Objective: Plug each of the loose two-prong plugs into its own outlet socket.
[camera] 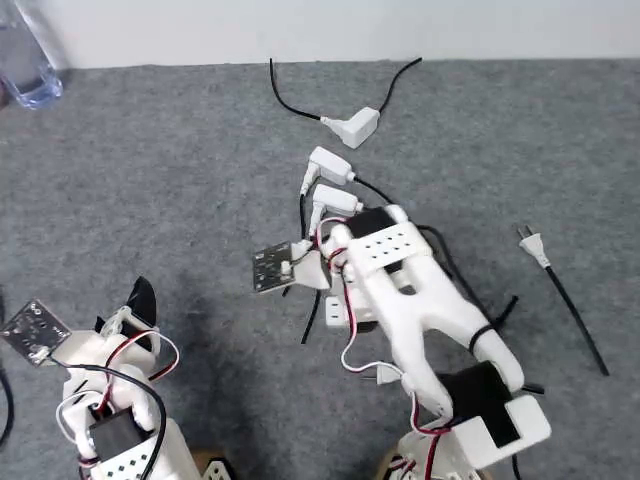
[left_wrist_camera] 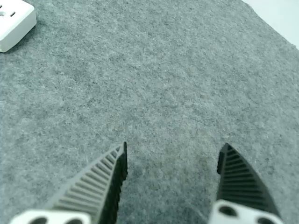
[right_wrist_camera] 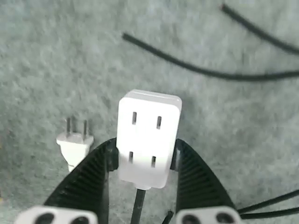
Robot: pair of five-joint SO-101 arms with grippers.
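The high camera looks steeply down over the grey table [camera: 150, 180], with the arms at its near edge. Each wrist camera sits just behind its pincer, close above the felt: the left pincer [left_wrist_camera: 175, 145] faces the table, while the right pincer [right_wrist_camera: 145, 142] frames an outlet block [right_wrist_camera: 148, 116] that is also seen from above.

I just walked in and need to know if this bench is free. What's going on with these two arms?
The right gripper is clamped on a white outlet block. A white two-prong plug lies loose beside it on the grey carpet, not plugged in. The left gripper is open over bare carpet and holds nothing. Another plug on a black cord lies loose off to the side, so not every plug is seated yet.
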